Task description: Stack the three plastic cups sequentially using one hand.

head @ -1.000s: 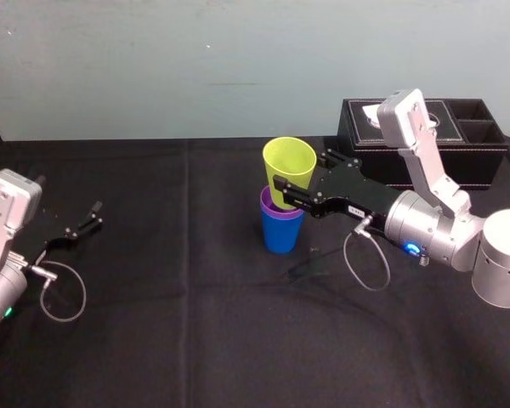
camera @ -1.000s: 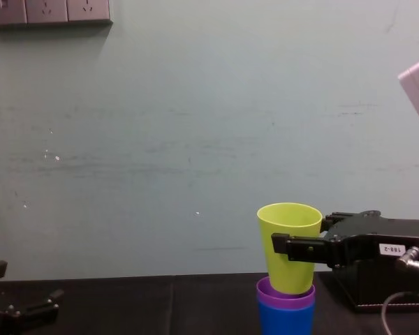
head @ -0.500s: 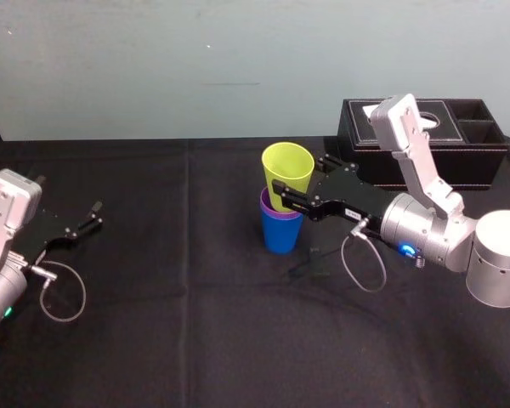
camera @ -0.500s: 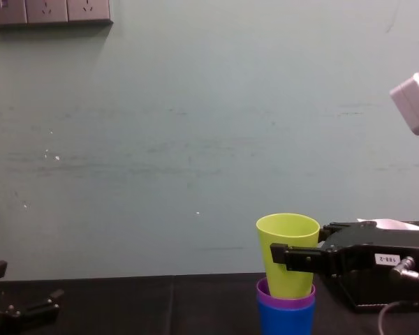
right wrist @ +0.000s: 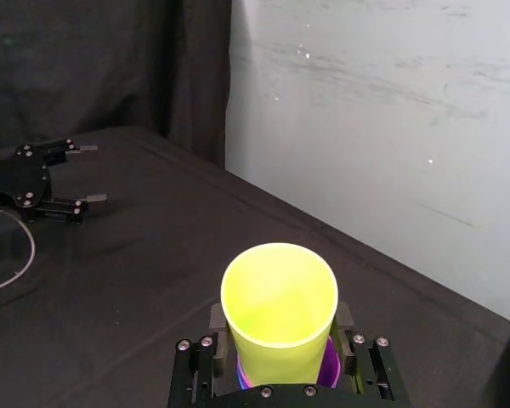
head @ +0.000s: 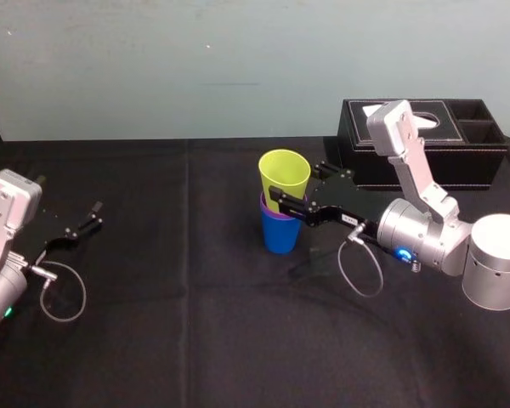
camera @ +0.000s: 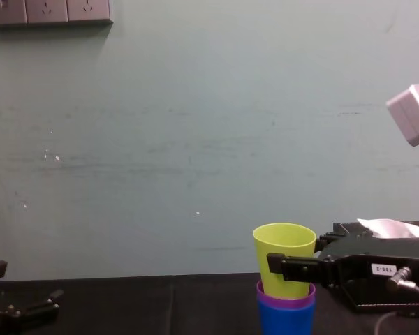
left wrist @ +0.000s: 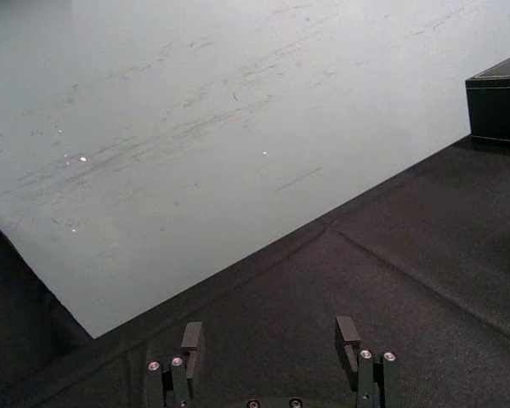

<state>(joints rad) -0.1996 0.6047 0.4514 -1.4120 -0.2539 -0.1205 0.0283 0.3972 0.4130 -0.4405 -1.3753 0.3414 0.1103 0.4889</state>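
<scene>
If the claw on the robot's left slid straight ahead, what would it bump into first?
The way looks free: the open left gripper faces bare black tablecloth, then the pale green wall, its likely first contact. The black tissue box sits aside.

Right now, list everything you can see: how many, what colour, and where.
yellow-green cup: one, yellow-green, mid-table, top of the stack, base inside the purple cup
purple cup: one, purple, nested in the blue cup, rim showing
blue cup: one, blue, bottom of the stack, upright on the table
box: one, black, far right of the table
table: one, black cloth cover
wall: one, pale grey-green, behind the table
right gripper: one, black, shut on the yellow-green cup
left gripper: one, black, open, low at the table's left
</scene>
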